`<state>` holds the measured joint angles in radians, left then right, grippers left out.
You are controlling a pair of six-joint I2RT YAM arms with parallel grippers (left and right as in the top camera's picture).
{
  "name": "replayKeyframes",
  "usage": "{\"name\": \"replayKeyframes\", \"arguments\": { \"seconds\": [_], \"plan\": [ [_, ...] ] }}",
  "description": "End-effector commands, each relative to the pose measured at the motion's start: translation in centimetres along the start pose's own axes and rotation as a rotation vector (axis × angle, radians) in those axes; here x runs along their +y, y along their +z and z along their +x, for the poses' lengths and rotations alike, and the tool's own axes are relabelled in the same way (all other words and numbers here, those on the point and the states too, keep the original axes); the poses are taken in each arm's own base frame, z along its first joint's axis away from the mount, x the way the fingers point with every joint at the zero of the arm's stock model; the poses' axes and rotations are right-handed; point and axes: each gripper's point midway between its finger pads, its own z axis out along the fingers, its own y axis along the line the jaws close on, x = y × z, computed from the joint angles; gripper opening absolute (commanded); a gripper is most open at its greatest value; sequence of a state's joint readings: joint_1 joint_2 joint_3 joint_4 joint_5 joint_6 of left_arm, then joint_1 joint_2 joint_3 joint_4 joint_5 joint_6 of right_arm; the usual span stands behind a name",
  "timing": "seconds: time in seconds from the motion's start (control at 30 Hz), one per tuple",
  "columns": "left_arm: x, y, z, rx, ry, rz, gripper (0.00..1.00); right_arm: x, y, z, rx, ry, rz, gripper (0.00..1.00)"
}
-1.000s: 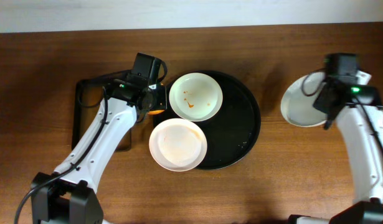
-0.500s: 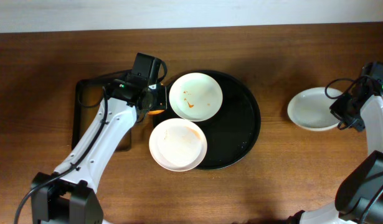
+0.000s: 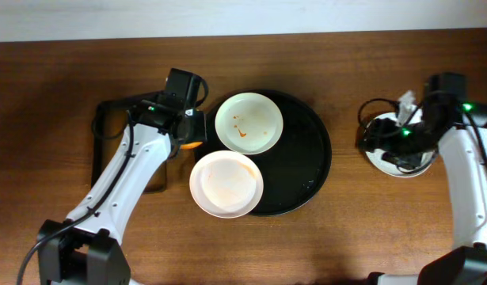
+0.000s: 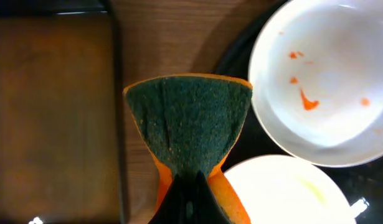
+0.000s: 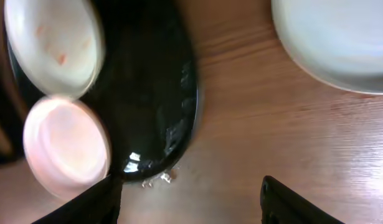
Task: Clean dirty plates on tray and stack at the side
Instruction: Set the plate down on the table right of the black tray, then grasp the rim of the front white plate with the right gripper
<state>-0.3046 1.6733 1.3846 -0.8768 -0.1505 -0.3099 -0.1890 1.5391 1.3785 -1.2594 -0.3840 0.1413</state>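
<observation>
Overhead view, nearest first: the near plate (image 3: 226, 184) lies on the left near part of the tray (image 3: 302, 150), its edge hanging out past the raised rim, with only a faint orange tinge inside. Just beyond it, the left fingers (image 4: 191, 196) are clenched on a sponge (image 4: 188, 124), green scouring face showing and orange body pinched below. It sits over the strip of table (image 5: 253, 137) between the rectangular tray (image 4: 51, 112) and the round tray's left rim. Whether it touches the wood I cannot tell. Farther back on the tray is the far plate (image 3: 249, 123), which carries clear orange-red smears in its bowl. Off to the right, well apart from the tray, the side plate (image 5: 340, 37) rests on the table. The right fingers (image 5: 291, 199) are spread wide, grasping nothing.

The step in hand looks like the right arm going to fetch the near plate from the tray. To do it and the scrubbing after it well:

- Bring the green face down flat inside the bowl rather than onto the lip, since pressure on the rim would likely tip so shallow a plate.
- Take care with the overhanging near plate, which could slide off the tray under a sideways push.
- Keep the strokes short and inward.
- Have the right arm steady the plate's far edge.
</observation>
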Motion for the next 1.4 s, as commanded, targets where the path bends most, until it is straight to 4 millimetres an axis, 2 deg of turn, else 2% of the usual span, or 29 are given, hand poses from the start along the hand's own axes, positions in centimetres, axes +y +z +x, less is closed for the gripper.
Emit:
{"name": "replayKeyframes", "arguments": {
  "seconds": [0.0, 0.07, 0.13, 0.27, 0.4, 0.5, 0.63, 0.77, 0.83, 1.1, 1.2, 1.23, 1.27, 1.37],
  "plan": [
    [3.4, -1.1, -0.4, -0.007, -0.089, -0.057, 0.00, 5.9, 2.0, 3.2, 0.107, -0.157, -0.099, 0.72],
    [4.8, -1.0, -0.2, 0.014, -0.141, -0.068, 0.00, 8.3, 3.7, 4.7, 0.138, -0.196, -0.109, 0.73],
    [5.4, -0.9, -0.1, 0.025, -0.163, -0.059, 0.00, 10.7, 6.3, 6.5, 0.166, -0.225, -0.120, 0.74],
    [5.6, -0.9, -0.1, 0.025, -0.167, -0.060, 0.00, 12.9, 11.1, 9.4, 0.207, -0.275, -0.119, 0.74],
    [5.6, -0.9, -0.1, 0.025, -0.167, -0.060, 0.00, 13.0, 15.3, 10.6, 0.206, -0.300, -0.018, 0.74],
    [5.4, -0.9, -0.1, 0.028, -0.167, -0.049, 0.00, 13.7, 17.8, 11.1, 0.223, -0.295, -0.010, 0.67],
    [5.4, -0.9, -0.1, 0.028, -0.167, -0.049, 0.00, 12.7, 20.6, 11.7, 0.277, -0.226, 0.032, 0.57],
    [5.4, -0.9, -0.1, 0.028, -0.167, -0.049, 0.00, 13.3, 21.6, 12.2, 0.312, -0.214, -0.013, 0.38],
    [5.4, -0.9, -0.1, 0.028, -0.167, -0.049, 0.00, 13.5, 21.6, 12.5, 0.321, -0.202, -0.019, 0.33],
    [5.4, -0.9, -0.1, 0.028, -0.167, -0.049, 0.00, 13.3, 21.9, 13.7, 0.336, -0.133, 0.012, 0.31],
    [5.4, -0.9, -0.1, 0.028, -0.167, -0.049, 0.00, 13.3, 21.9, 13.7, 0.336, -0.129, 0.013, 0.19],
    [5.4, -0.9, -0.1, 0.028, -0.167, -0.049, 0.00, 13.3, 21.9, 13.7, 0.336, -0.129, 0.013, 0.10],
    [5.4, -0.9, -0.1, 0.028, -0.167, -0.049, 0.00, 13.3, 22.0, 13.6, 0.335, -0.129, 0.013, 0.06],
    [5.4, -0.9, -0.1, 0.028, -0.167, -0.049, 0.00, 13.2, 22.0, 13.4, 0.329, -0.128, 0.012, 0.04]
  ]
}}
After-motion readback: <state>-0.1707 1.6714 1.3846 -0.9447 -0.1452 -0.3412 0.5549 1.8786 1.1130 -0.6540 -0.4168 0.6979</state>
